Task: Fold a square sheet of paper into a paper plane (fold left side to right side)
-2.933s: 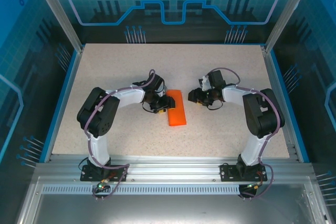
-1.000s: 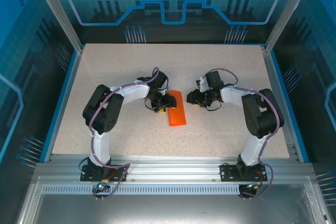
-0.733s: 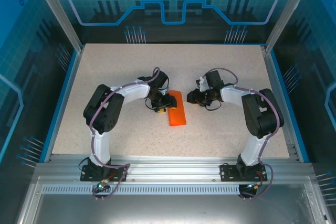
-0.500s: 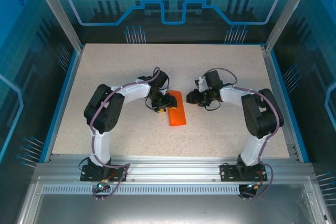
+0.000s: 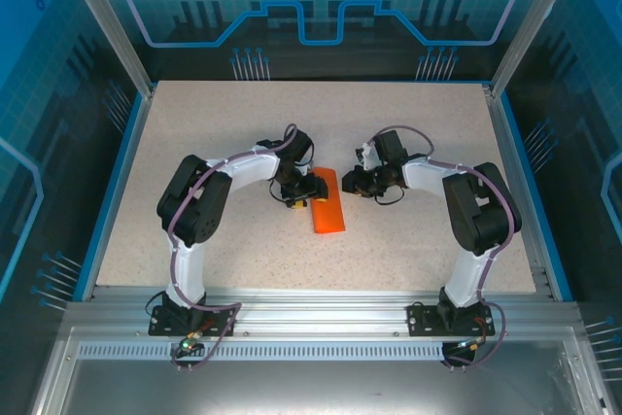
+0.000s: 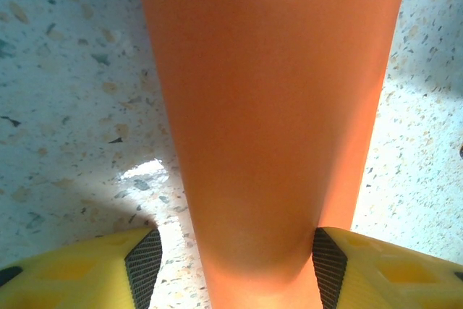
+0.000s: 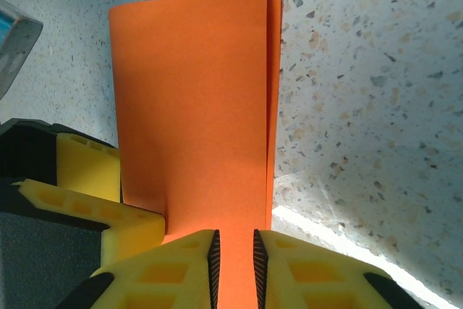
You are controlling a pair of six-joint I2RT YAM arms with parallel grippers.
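right hand (image 7: pixel 234 251) has eased in toward the middle of the table (image 5: pixel 194 143), now squeezed nearly together on the edge of the square sheet of paper (image 5: pixel 328 201) lying there already halved, so that fold looks done. left hand (image 6: pixel 233 265) sits spread, straddling it. the sheet's long axis runs from the table's far side to its near edge, near end leaning slightly right.

**Operator:** How is the top external view being lit?

**Technician:** The table (image 5: pixel 194 143) is being lit evenly from above. Soft shadows are being cast beneath the arms, and the surrounding walls are being left dim and blue.

**Operator:** And the wrist views?

**Technician:** In the left wrist view, the square sheet of paper (image 6: pixel 268 106) is being rendered out of focus, with glare being reflected off the table beside it. In the right wrist view, it is being imaged sharply, and a bright strip is being thrown across the lower right.
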